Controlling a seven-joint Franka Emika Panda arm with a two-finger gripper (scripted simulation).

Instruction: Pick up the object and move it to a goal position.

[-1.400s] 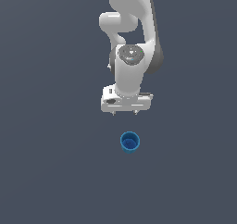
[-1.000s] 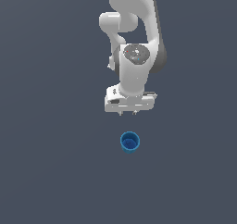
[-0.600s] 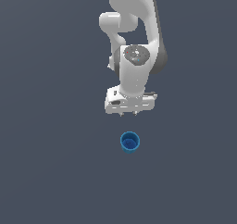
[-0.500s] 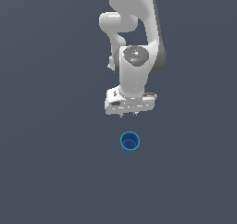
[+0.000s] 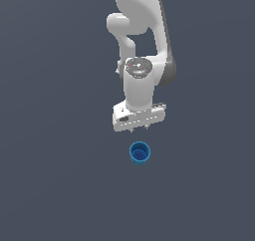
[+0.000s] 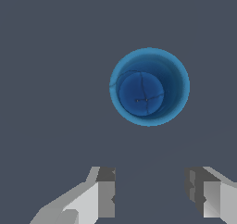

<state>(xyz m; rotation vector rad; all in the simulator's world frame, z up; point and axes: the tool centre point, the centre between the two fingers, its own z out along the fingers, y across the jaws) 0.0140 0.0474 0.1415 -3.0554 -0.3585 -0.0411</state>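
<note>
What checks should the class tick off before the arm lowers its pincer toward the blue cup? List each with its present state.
1. Pincer open with a gap between its fingers: ok.
2. Pincer empty, nothing held: ok.
3. Cup upright, mouth facing up, hollow inside visible in the wrist view: ok.
4. Pincer centred over the cup: not ok; in the wrist view the cup lies ahead of the fingers, not between them.
5. Finger gap wide enough for the cup rim: cannot tell.
6. Anything else near the cup on the grey floor: none seen, ok.
</note>
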